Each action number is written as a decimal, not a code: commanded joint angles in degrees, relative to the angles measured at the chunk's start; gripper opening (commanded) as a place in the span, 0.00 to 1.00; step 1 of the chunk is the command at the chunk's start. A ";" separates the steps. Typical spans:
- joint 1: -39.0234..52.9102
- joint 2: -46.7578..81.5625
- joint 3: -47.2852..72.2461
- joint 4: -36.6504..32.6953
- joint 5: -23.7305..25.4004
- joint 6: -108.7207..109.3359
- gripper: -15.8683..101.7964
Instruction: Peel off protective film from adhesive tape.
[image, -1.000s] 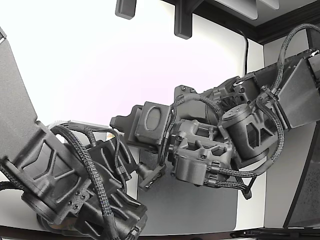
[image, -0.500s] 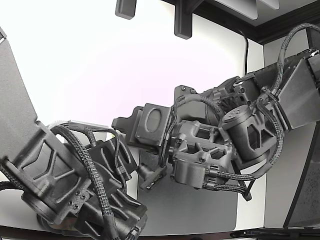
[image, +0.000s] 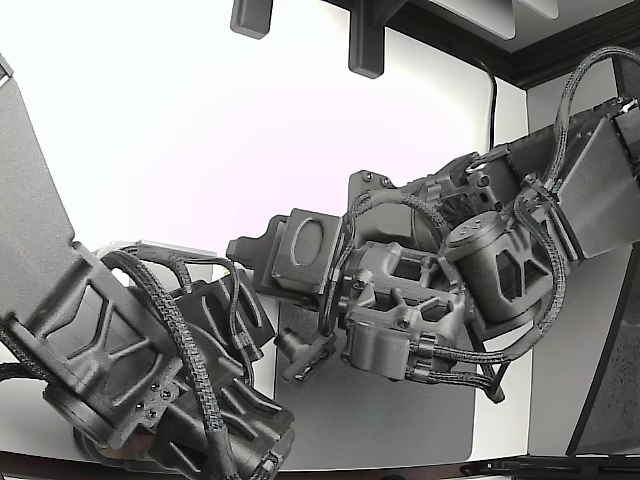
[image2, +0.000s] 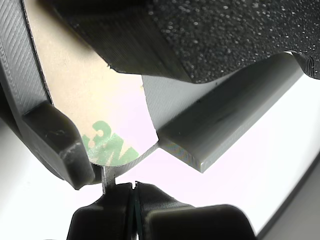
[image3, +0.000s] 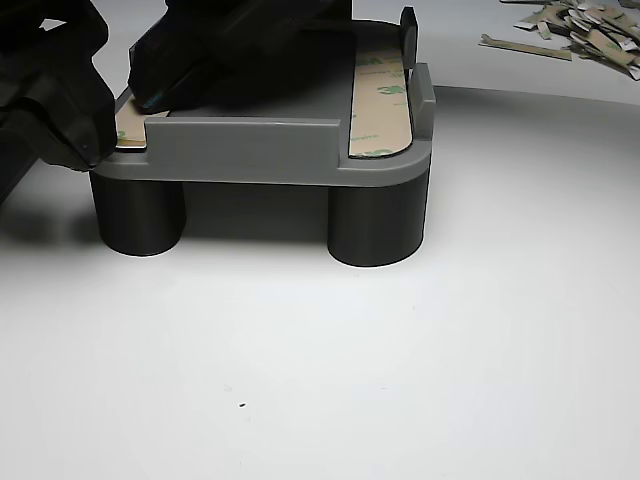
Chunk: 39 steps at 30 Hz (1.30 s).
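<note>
In the low side-on view, a grey moulded plastic fixture on round legs (image3: 260, 150) stands on the white table (image3: 330, 370). It lifts the work clear of the surface and holds it in shallow channels, so that a strip cannot slide when its liner is pulled. One tan adhesive strip with green printing on its protective film (image3: 378, 100) lies untouched in the channel at the upper right of that frame, against the raised end stop. A second tan strip (image3: 130, 125) shows only as a corner at the upper left, mostly hidden under black arm hardware.

The wrist view looks close at that work. The tan film with its green logo (image2: 100, 135) fills the left and centre of the frame, and its rounded end hangs past the grey fixture edge (image2: 220, 135), which I take to be deliberate, leaving a free lip to grab. At the bottom centre the black end effector (image2: 133, 197) has its two tips pressed together with only a hairline seam between them. A thin tab of film appears pinched there, though how firmly cannot be judged.

At the upper right of the side-on view lies a heap of discarded tan liners (image3: 590, 35), well apart from the fixture.

In the exterior view the arms crowd the frame and hide the strip.
</note>
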 joint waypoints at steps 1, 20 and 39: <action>-0.26 1.14 -2.02 -0.35 0.18 -0.18 0.04; 0.70 -0.35 -4.13 0.79 1.05 -0.79 0.04; 1.67 -3.96 -6.50 1.85 1.67 -0.53 0.04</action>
